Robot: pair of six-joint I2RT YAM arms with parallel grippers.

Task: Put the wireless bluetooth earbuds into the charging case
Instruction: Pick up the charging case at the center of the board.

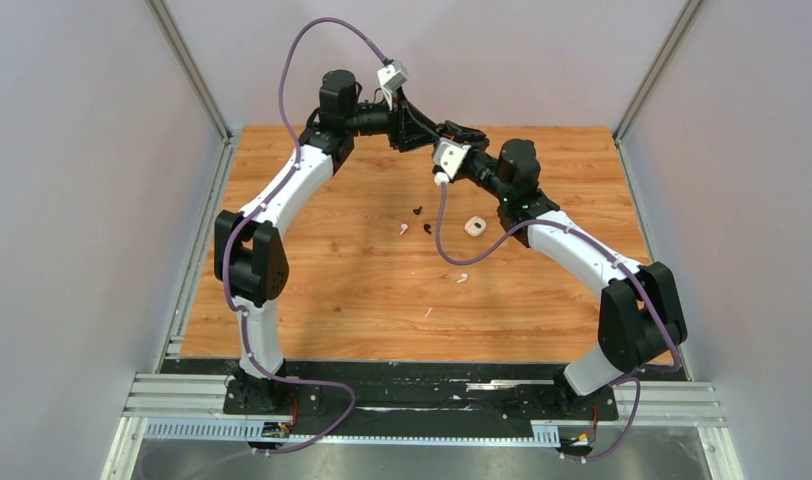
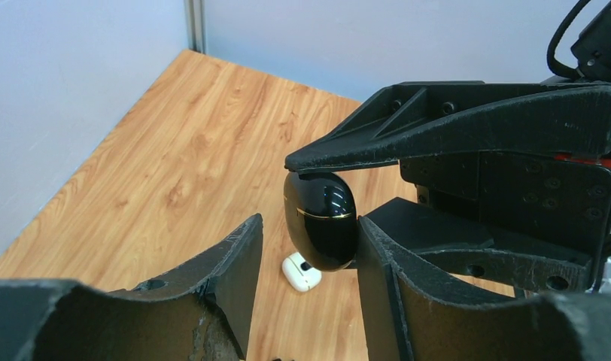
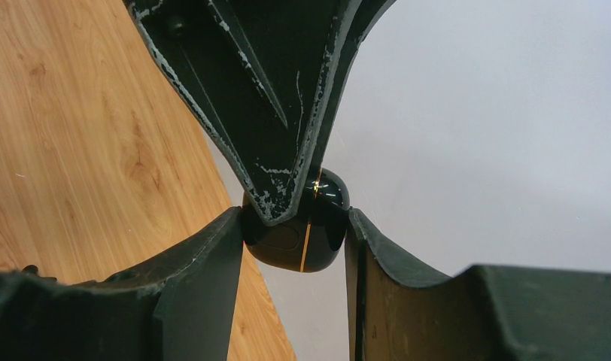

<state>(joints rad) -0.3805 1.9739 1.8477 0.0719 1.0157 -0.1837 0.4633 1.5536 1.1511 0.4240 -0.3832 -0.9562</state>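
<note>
upper middle of the top frame: the right gripper (image 3: 293,226) squeezes the black charging case (image 2: 321,203) up in the air. the left gripper (image 2: 310,226) has its fingers apart around it, one touching. on the table (image 1: 312,300) below, mid-frame, lie the black earbuds (image 1: 417,211) and white earbuds (image 1: 403,229), near a white case (image 1: 473,226).

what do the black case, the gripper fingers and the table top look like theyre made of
Black case: likely hard plastic, high gloss; it mirrors light and has a thin gold seam line.
Gripper fingers: matte black, grainy, edges scuffed whitish; probably printed plastic.
Table top: wood grain with a light sheen; laminate or real wood, cannot tell.
</note>
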